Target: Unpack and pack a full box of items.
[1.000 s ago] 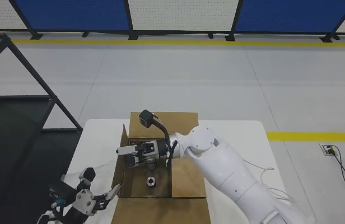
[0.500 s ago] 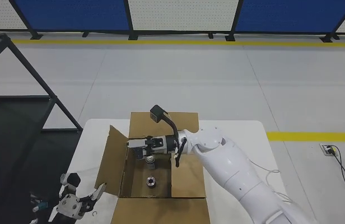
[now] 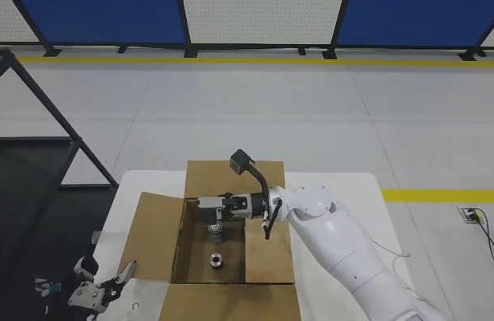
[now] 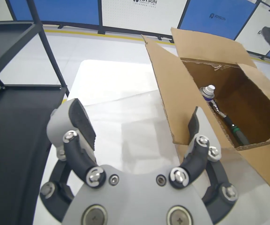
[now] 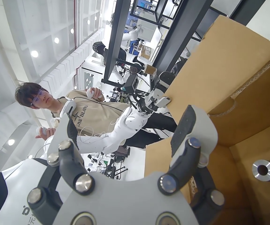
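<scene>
Four flaps stand open on the brown cardboard box point(image 3: 155, 237), which sits in the middle of the white table point(image 3: 131, 193). The left flap spreads outward over the table, the far and near flaps lie flat, and the right flap lies out to the side. In the left wrist view the box point(image 4: 172, 90) shows plain corrugated walls, a ragged torn strip along the far inner edge, and a deep shaded inside.

Inside, a spray can point(image 4: 209, 91) with a white cap stands upright well clear of the left wall. A long tool with a dark green-and-black handle point(image 4: 229, 122) lies farther right on the box floor. A short metal cylinder point(image 3: 216, 259) with a hole in its end stands nearer the front.

The right gripper point(image 3: 207, 206) hangs over the far left part of the opening, above the spray can. Its fingers point(image 5: 186, 127) are spread wide with nothing between them.

The left gripper point(image 3: 103, 293) is at the near left corner of the table, just beside the left flap. Its fingers point(image 4: 78, 115) are also wide apart and hold nothing.
</scene>
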